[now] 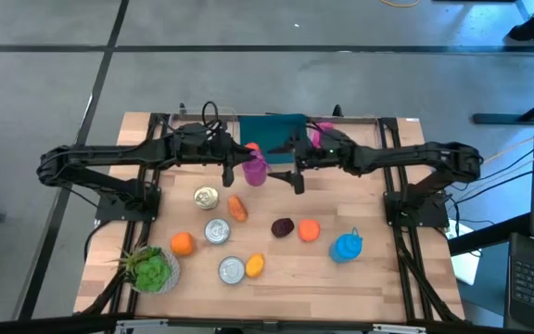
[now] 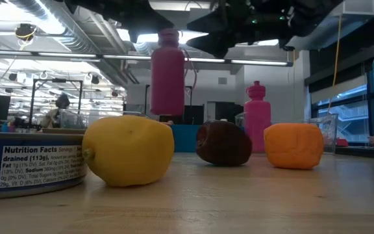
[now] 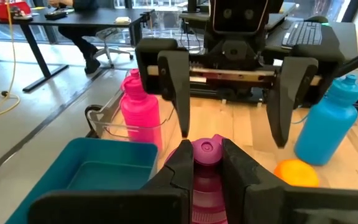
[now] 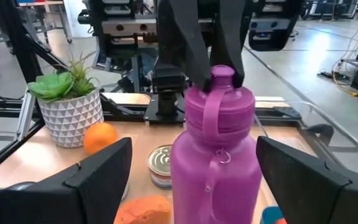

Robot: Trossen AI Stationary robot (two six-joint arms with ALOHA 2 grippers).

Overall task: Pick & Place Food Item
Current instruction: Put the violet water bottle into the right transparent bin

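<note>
The left gripper clamps the purple bottle by its cap, at nine o'clock of the wide-open right gripper, beside the teal bin.

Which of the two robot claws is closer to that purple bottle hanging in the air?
The left. The left gripper is shut on the purple bottle's cap, holding it above the table. The right gripper is open, its fingers on either side of the bottle, not gripping it.

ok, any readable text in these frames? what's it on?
"Nutrition Facts", on the can label at the low view's left edge.
"drained (113g)", same label, line below.
"Sodium 360mg", same label, only just legible; the remaining lines are too small to read.
Nothing else carries legible text.
</note>
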